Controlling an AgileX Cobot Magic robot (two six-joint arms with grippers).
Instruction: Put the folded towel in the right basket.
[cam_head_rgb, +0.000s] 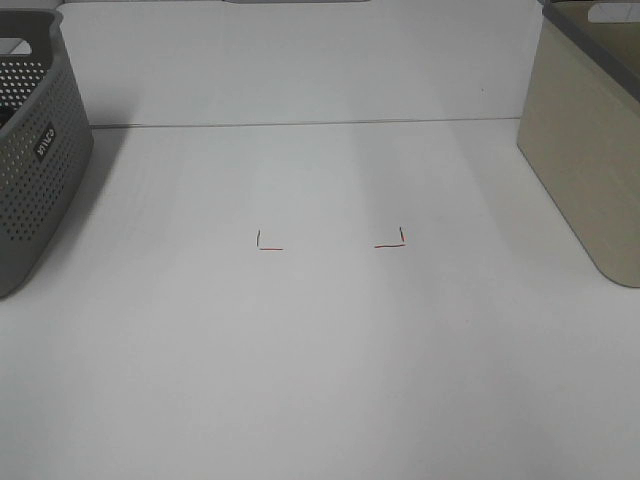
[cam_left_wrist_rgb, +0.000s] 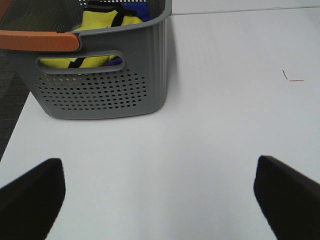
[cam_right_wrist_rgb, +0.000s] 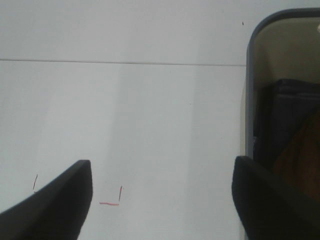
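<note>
The right basket (cam_head_rgb: 585, 150) is beige with a grey rim and stands at the table's right edge. In the right wrist view (cam_right_wrist_rgb: 250, 100), a dark blue folded towel (cam_right_wrist_rgb: 290, 115) lies inside it, with something brown beside it. My right gripper (cam_right_wrist_rgb: 162, 167) is open and empty, over the table just left of this basket. My left gripper (cam_left_wrist_rgb: 160, 167) is open and empty, over the table in front of the grey basket (cam_left_wrist_rgb: 105, 85). Neither arm shows in the exterior high view.
The perforated grey basket (cam_head_rgb: 30, 150) stands at the table's left edge and holds yellow cloth (cam_left_wrist_rgb: 102, 22) and blue cloth (cam_left_wrist_rgb: 142, 10). An orange-brown bar (cam_left_wrist_rgb: 37, 40) lies at its rim. Two red corner marks (cam_head_rgb: 268, 243) (cam_head_rgb: 392, 240) sit on the white table's middle.
</note>
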